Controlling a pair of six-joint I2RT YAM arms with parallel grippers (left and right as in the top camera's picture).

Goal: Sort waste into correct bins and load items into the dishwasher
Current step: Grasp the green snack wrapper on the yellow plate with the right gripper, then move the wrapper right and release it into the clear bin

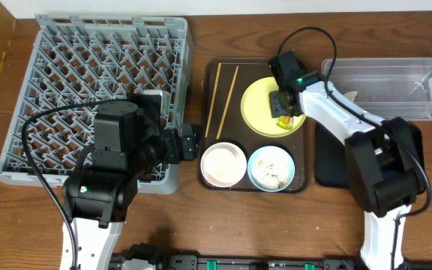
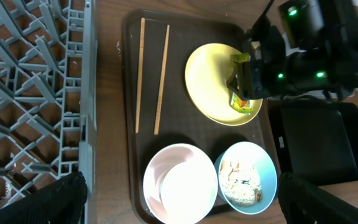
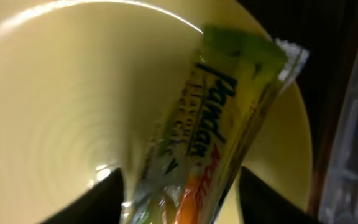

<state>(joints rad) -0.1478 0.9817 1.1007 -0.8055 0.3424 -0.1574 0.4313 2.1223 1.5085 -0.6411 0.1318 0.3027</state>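
The green-and-yellow snack wrapper [image 3: 216, 124] stands tilted on the pale yellow plate [image 1: 259, 105], between the closing fingers of my right gripper [image 3: 182, 205]. The wrapper [image 2: 242, 102] also shows in the left wrist view at the plate's [image 2: 210, 81] right edge. My left gripper [image 2: 179, 205] is open and empty, above the right edge of the dish rack. On the brown tray sit the white-pinkish bowl [image 2: 179, 186] and the light blue bowl [image 2: 246, 177], which holds rice-like crumbs. Two chopsticks [image 1: 223, 97] lie on the tray's left side.
The grey dish rack [image 1: 103, 82] fills the left of the table, and its wall [image 2: 86, 93] shows beside the tray. The clear tub [image 1: 396, 86] stands at the far right. The black tray [image 1: 332, 157] lies in front of it, partly under my right arm.
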